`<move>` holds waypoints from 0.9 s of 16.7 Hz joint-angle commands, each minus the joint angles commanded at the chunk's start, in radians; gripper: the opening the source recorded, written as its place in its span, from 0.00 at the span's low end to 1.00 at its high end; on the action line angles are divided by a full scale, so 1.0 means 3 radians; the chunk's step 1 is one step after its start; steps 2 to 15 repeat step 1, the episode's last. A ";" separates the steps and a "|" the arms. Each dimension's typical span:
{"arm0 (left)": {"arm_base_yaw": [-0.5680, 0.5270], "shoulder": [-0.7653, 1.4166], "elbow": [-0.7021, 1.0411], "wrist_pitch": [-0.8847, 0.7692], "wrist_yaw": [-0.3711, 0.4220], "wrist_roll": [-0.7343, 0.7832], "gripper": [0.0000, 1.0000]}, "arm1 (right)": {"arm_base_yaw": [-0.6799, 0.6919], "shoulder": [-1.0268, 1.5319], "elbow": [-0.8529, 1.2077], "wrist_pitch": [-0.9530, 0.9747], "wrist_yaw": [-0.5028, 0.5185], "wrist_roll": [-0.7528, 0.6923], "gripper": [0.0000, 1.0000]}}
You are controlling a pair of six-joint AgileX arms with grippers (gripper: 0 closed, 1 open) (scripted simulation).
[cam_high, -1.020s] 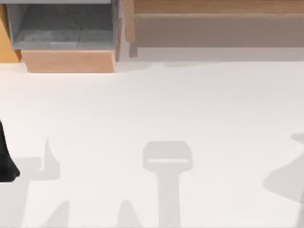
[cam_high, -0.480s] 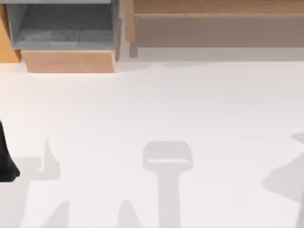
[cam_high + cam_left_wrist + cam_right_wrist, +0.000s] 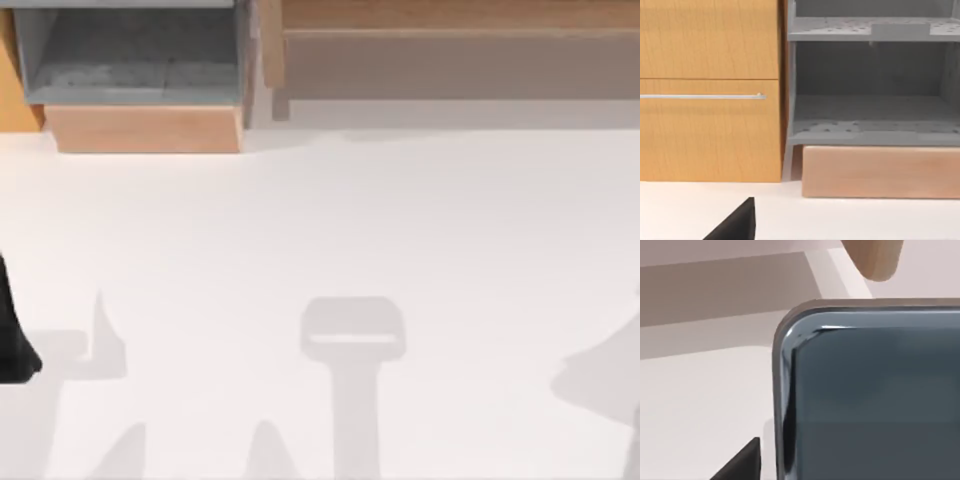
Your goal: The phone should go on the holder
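Note:
The phone (image 3: pixel 875 400), a glossy dark blue-grey slab with a rounded corner, sits very close to the right wrist camera. A black part of my right gripper (image 3: pixel 740 465) shows right beside the phone's long edge; whether it grips the phone is hidden. Beyond the phone's upper edge is a rounded pale wooden end (image 3: pixel 875 260), and I cannot tell whether it is the holder. My left arm (image 3: pixel 12 340) is a dark shape at the table's left edge, parked, and a black part of the left gripper (image 3: pixel 735 225) shows in the left wrist view.
A grey open shelf (image 3: pixel 130 55) with a wooden block (image 3: pixel 145 128) under it stands at the back left. A wooden bench (image 3: pixel 450 30) runs along the back right. An orange-wood cabinet with a drawer handle (image 3: pixel 705 96) sits beside the shelf. The white table (image 3: pixel 320 220) spreads in front.
The right arm's shadow at the table's right edge has shifted slightly toward that edge. The left arm has not moved.

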 joint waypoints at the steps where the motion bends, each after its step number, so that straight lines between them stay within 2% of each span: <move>1: 0.0000 0.0000 0.0000 0.0000 0.0000 0.0000 1.00 | 0.0000 0.0000 0.0000 0.0000 0.0000 0.0000 1.00; 15: 0.0000 0.0000 0.0000 0.0000 0.0000 0.0000 1.00 | 0.0000 0.0000 0.0000 0.0000 0.0000 0.0000 1.00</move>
